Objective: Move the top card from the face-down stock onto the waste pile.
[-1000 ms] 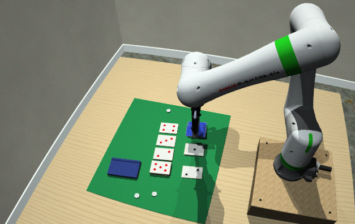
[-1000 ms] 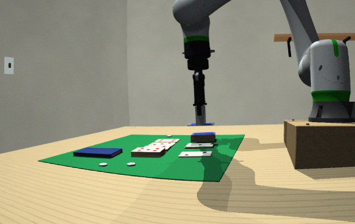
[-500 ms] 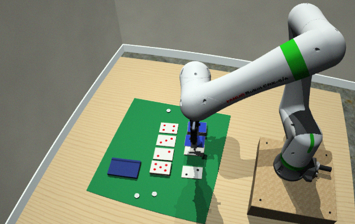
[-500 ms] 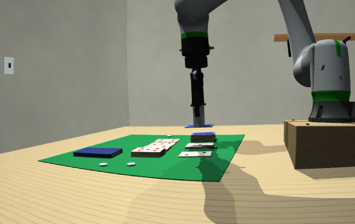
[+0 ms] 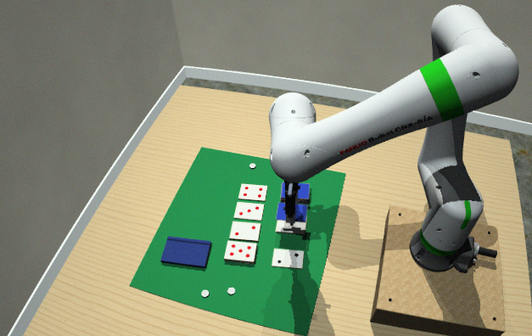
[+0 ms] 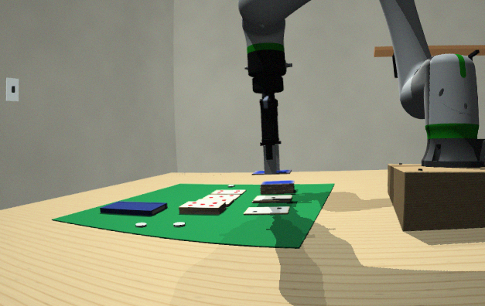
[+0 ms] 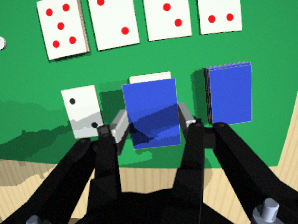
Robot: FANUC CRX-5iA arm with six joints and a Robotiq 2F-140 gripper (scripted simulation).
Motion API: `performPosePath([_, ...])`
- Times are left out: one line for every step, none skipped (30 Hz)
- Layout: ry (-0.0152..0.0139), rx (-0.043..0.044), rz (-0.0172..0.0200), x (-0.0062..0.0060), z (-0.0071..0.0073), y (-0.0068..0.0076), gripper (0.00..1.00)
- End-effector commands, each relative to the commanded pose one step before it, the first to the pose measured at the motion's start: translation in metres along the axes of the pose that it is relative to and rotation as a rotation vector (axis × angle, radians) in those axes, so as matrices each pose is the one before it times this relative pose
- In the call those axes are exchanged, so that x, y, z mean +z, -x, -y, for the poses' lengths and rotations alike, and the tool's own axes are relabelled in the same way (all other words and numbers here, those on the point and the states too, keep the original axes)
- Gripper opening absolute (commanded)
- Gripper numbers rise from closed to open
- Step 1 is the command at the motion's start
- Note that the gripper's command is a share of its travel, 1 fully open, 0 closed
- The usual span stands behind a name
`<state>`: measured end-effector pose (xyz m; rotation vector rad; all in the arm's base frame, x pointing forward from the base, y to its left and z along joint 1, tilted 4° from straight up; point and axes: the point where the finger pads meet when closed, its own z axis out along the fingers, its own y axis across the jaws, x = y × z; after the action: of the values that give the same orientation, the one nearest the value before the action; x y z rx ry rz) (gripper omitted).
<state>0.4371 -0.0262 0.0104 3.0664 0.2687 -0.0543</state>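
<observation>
My gripper [image 5: 292,215] is shut on a blue-backed card [image 5: 293,210] and holds it flat in the air, well above the green mat [image 5: 221,238]. The held card also shows in the side view [image 6: 271,171] and in the wrist view [image 7: 153,112]. The face-down stock [image 5: 296,192] [image 7: 229,92] lies just beside it, a thick stack with a blue top [image 6: 278,187]. The waste pile [image 5: 289,227] [image 6: 272,198] is white-faced and sits largely under the held card, with only its far edge showing in the wrist view [image 7: 149,78].
A white card with two black pips [image 5: 288,258] [image 7: 81,110] lies beyond the waste pile in the same row. Several red-pip cards [image 5: 247,222] form the row behind. A blue deck [image 5: 186,251] and three white chips [image 5: 218,292] lie on the mat. The robot's wooden base block [image 5: 438,271] stands to the right.
</observation>
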Motion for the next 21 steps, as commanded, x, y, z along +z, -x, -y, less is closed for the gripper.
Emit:
performPosePath([0.00011, 0.00003, -0.00040, -0.00010, -0.00003, -0.00018, 0.43])
performPosePath([0.00000, 0.00000, 0.00000, 0.00000, 0.00000, 0.00000, 0.43])
performPosePath([0.00000, 0.00000, 0.00000, 0.00011, 0.00000, 0.00000, 0.43])
performPosePath([0.00000, 0.00000, 0.00000, 0.00017, 0.00000, 0.00000, 0.43])
performPosePath([0.00000, 0.00000, 0.00000, 0.00025, 0.00000, 0.00000, 0.43])
performPosePath([0.00000, 0.00000, 0.00000, 0.00033, 0.00000, 0.00000, 0.43])
performPosePath([0.00000, 0.00000, 0.00000, 0.00042, 0.00000, 0.00000, 0.43])
performPosePath([0.00000, 0.00000, 0.00000, 0.00052, 0.00000, 0.00000, 0.43])
performPosePath([0.00000, 0.00000, 0.00000, 0.00062, 0.00000, 0.00000, 0.43])
performPosePath([0.00000, 0.00000, 0.00000, 0.00072, 0.00000, 0.00000, 0.43])
performPosePath([0.00000, 0.00000, 0.00000, 0.00083, 0.00000, 0.00000, 0.43])
performPosePath([0.00000, 0.00000, 0.00000, 0.00093, 0.00000, 0.00000, 0.43])
performPosePath([0.00000, 0.00000, 0.00000, 0.00104, 0.00000, 0.00000, 0.43])
performPosePath([0.00000, 0.00000, 0.00000, 0.00114, 0.00000, 0.00000, 0.43])
performPosePath([0.00000, 0.00000, 0.00000, 0.00124, 0.00000, 0.00000, 0.43])
performPosePath([0.00000, 0.00000, 0.00000, 0.00133, 0.00000, 0.00000, 0.43])
performPosePath([0.00000, 0.00000, 0.00000, 0.00142, 0.00000, 0.00000, 0.43])
performPosePath([0.00000, 0.00000, 0.00000, 0.00000, 0.00000, 0.00000, 0.43])
performPosePath([0.00000, 0.00000, 0.00000, 0.00000, 0.00000, 0.00000, 0.43])
performPosePath([0.00000, 0.00000, 0.00000, 0.00150, 0.00000, 0.00000, 0.43])
performPosePath([0.00000, 0.00000, 0.00000, 0.00158, 0.00000, 0.00000, 0.43])
